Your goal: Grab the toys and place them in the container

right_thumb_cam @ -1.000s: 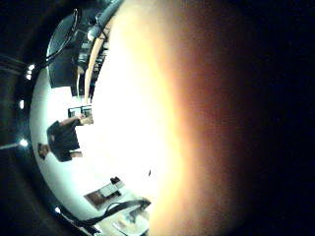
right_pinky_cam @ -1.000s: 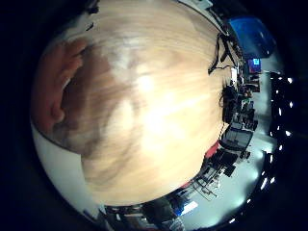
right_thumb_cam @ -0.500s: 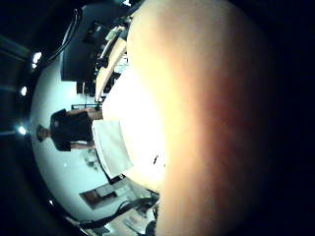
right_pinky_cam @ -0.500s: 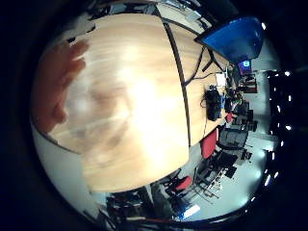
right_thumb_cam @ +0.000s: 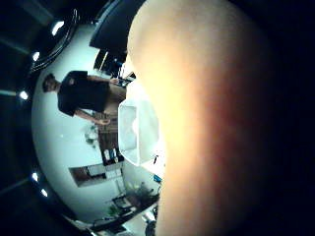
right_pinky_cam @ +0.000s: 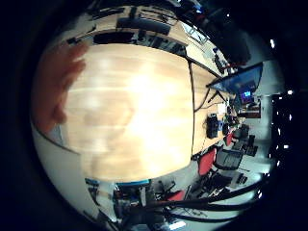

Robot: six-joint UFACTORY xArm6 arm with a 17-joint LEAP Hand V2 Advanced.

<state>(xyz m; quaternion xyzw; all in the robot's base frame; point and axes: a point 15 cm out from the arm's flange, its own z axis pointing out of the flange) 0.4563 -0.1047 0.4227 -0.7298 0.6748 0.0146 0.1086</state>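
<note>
Part of the hand itself, orange-tan, very close to palm, filling much of thumb-side view, high over wooden table [right_pinky_cam: 144, 120]. White container [right_thumb_cam: 138, 130] farther off. Cannot tell whether hand open or closed. Probably carrying step; next, moving above container, then releasing.

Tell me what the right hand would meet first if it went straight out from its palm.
Probably the wooden table. Depth is unclear.
</note>
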